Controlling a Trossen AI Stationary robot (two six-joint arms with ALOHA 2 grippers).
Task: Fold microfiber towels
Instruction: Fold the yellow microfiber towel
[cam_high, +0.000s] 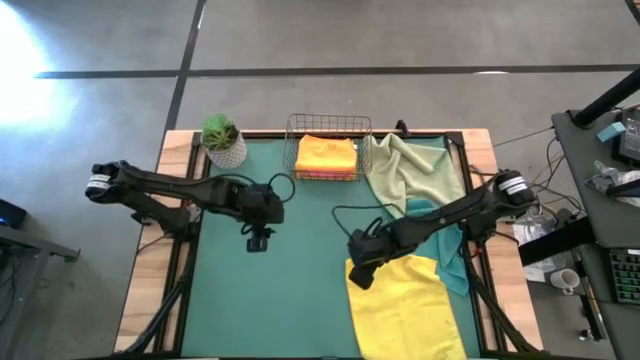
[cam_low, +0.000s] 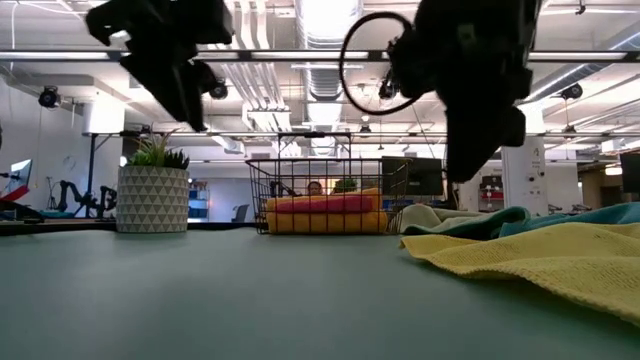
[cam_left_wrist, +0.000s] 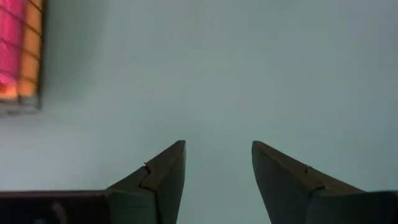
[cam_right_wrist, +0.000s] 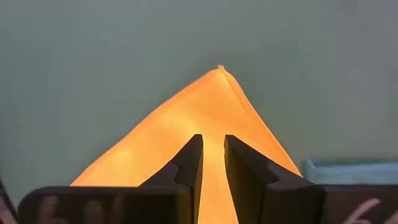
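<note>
A yellow microfiber towel (cam_high: 405, 310) lies spread on the green mat (cam_high: 270, 310) at the near right, with its far-left corner (cam_right_wrist: 219, 67) pointing toward the middle. My right gripper (cam_high: 360, 275) hangs over that corner, clear of it in the low view (cam_low: 465, 170). Its fingers are open by a narrow gap (cam_right_wrist: 212, 140) with nothing between them. My left gripper (cam_high: 258, 240) hovers open (cam_left_wrist: 217, 146) over bare mat left of centre. A sage green towel (cam_high: 410, 170) and a teal towel (cam_high: 450, 250) lie crumpled along the right side.
A wire basket (cam_high: 327, 150) at the far edge holds folded orange and pink towels (cam_low: 325, 212). A potted plant (cam_high: 222, 140) stands at the far left corner. Bare mat stretches across the near left and the centre.
</note>
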